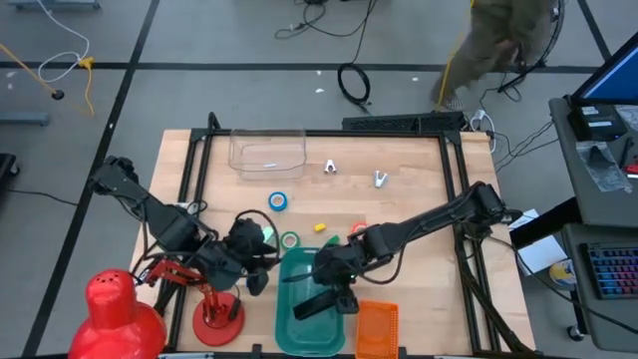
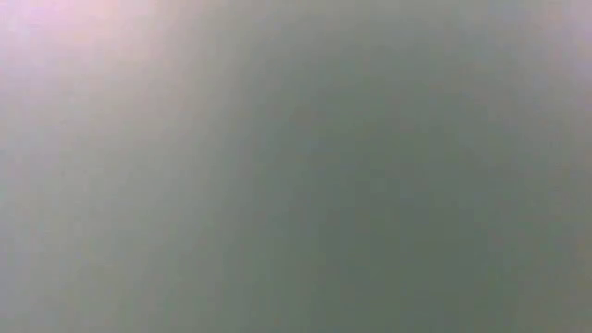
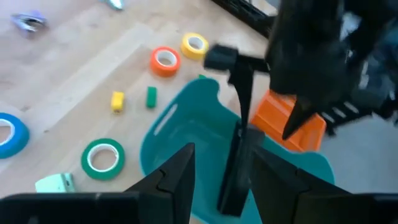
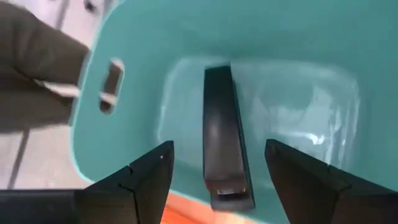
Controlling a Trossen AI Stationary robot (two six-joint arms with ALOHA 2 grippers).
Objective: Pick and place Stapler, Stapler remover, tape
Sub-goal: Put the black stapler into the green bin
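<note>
Black stapler (image 4: pixel 225 137) in teal bin (image 4: pixel 143 37) (right gripper (image 4: pixel 217 163) open)

Grey tiled floor (image 1: pixel 229 40), loose cables (image 1: pixel 354 82)

Wooden table (image 1: pixel 419 199); teal bin (image 1: pixel 299 324); tape (image 1: pixel 278 201)

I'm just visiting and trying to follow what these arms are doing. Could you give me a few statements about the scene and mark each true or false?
1. The black stapler lies inside the teal plastic bin. True.
2. The right gripper is clamped on the stapler. False: its fingers stand open on either side of it.
3. The blue ring-shaped tape roll is in the teal bin. False: it lies on the wooden table.
4. The green tape roll lies on the table beside the bin. True.
5. The clear plastic container holds the orange tape roll. False: that roll lies on the table.
</note>
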